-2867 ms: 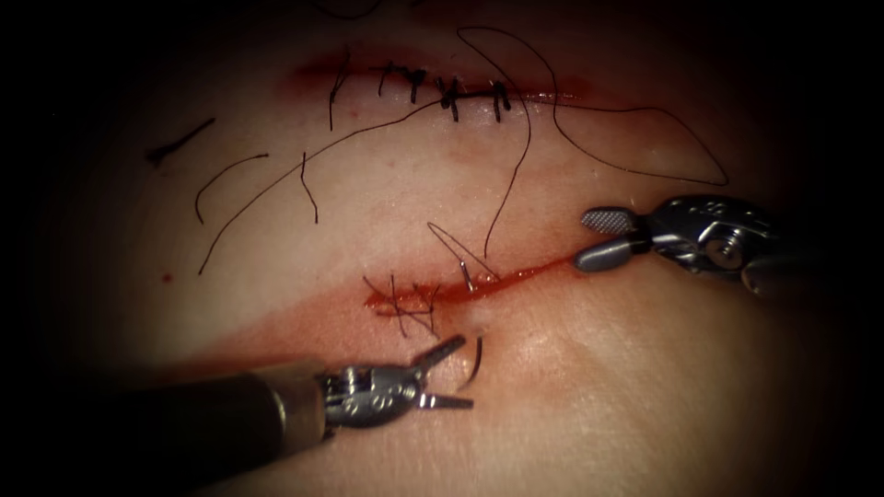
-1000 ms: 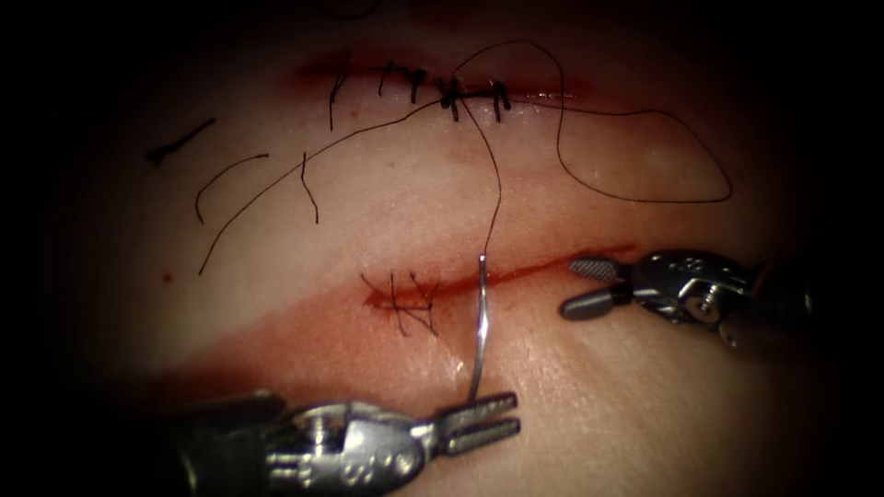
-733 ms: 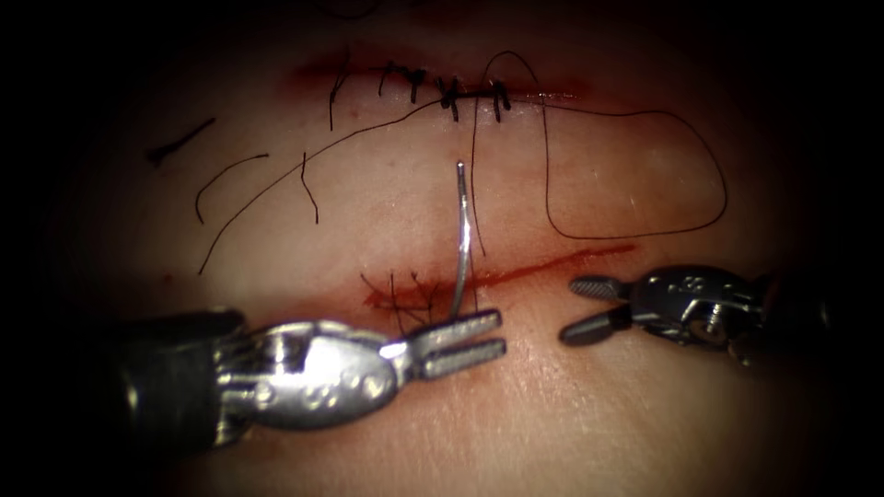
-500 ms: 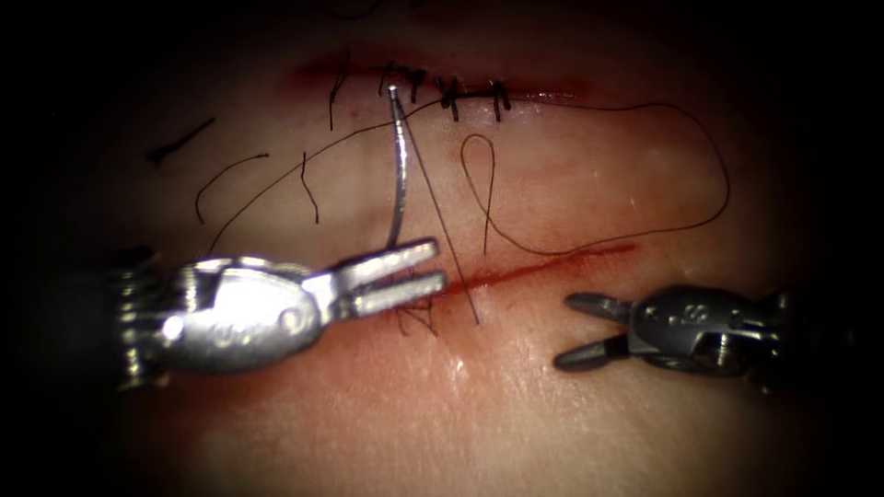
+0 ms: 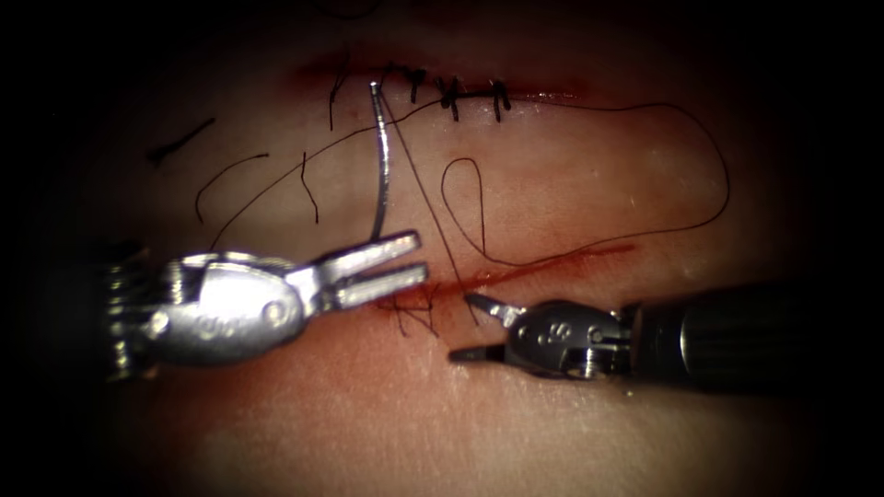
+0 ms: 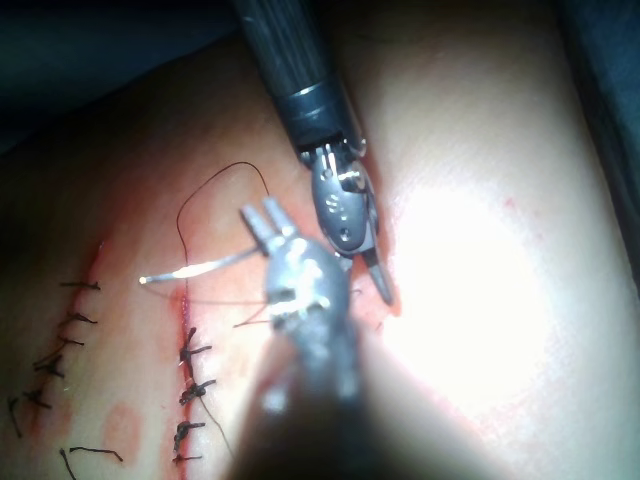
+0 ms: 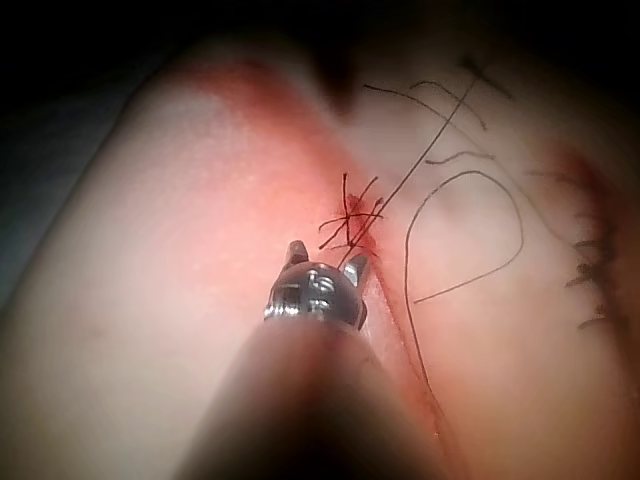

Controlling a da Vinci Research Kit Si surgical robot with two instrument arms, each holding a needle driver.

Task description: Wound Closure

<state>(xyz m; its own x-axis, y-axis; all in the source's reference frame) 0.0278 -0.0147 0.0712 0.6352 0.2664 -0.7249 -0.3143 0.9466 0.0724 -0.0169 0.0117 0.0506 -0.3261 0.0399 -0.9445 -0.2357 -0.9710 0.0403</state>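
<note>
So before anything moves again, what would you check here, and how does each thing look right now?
1. Needle held firmly: ok. The left tool has its jaws shut on it near one end of the curve.
2. Needle out of the tissue: ok, the whole curve stands above the surface.
3. Right tool free: ok, jaws open, holding nothing, beside the cut.
4. Thread running from the needle into the cut: ok, one straight line.
5. Loose loop of thread free of tangles: ok.
6. Finished stitches intact: ok.
</note>
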